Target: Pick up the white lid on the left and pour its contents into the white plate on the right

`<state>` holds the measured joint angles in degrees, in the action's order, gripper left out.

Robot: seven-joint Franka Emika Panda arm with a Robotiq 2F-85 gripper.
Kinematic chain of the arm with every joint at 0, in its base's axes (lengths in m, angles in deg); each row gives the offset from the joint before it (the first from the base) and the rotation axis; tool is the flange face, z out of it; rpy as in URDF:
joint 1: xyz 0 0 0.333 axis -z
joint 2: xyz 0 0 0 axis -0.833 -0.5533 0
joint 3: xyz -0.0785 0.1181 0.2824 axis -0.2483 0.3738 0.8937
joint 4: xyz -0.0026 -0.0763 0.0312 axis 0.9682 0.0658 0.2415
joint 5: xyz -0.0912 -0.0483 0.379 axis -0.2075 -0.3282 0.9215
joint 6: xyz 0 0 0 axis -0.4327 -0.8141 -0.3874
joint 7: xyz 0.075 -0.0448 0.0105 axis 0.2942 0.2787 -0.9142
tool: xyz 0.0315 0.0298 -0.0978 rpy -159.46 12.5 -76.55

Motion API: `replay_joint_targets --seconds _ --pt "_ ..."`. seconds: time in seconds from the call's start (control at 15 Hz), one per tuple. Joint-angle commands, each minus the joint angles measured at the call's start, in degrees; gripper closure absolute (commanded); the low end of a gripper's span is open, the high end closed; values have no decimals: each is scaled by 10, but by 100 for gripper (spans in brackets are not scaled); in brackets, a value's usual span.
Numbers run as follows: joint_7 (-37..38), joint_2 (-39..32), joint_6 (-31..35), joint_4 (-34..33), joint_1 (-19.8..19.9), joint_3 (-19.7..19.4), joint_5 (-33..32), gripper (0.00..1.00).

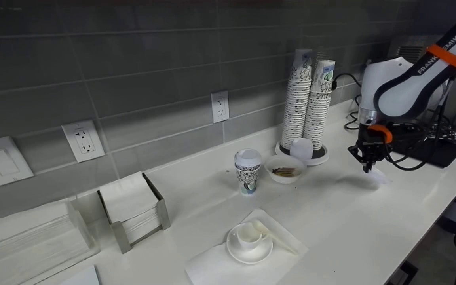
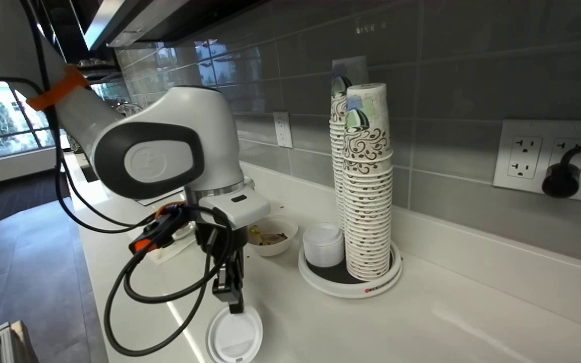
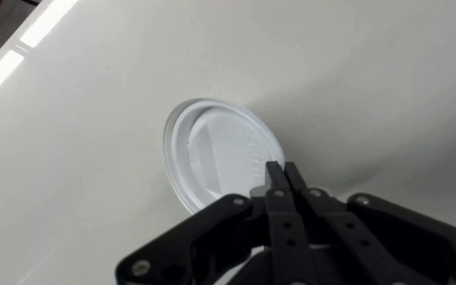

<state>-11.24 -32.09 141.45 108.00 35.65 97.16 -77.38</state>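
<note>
The white lid [image 2: 235, 337] is a shallow, round plastic lid. My gripper [image 3: 283, 166] has its fingertips closed on the lid's rim, and the lid [image 3: 228, 146] tilts away from them. A few dark specks show inside it; no other contents show. In an exterior view the lid [image 1: 378, 176] is faint beside the gripper [image 1: 366, 169], low over the counter; I cannot tell whether it touches. The white plate [image 1: 285, 179] is a low bowl-like dish with yellowish-brown pieces inside, beside the paper cup. It also shows behind the gripper in an exterior view [image 2: 278, 249].
A lidded paper cup [image 1: 248, 177] stands beside the dish. Tall paper cup stacks [image 2: 368, 217] and a stack of lids [image 2: 323, 247] stand on a round tray [image 2: 351, 291]. A saucer [image 1: 247, 258] with a small cup lies on napkins. A napkin holder [image 1: 121, 237] is near the wall.
</note>
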Motion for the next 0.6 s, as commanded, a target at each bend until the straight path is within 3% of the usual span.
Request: replay_joint_targets --seconds 0.0,0.33,0.4,0.53 --pt "116 -71 -2 -36 -49 -76 -153 99" --pt "263 -188 -18 -124 -178 -223 -370 99" --pt "289 -211 -21 -144 -201 -245 -407 72" --pt "322 -246 -30 -183 -240 -275 -440 64"
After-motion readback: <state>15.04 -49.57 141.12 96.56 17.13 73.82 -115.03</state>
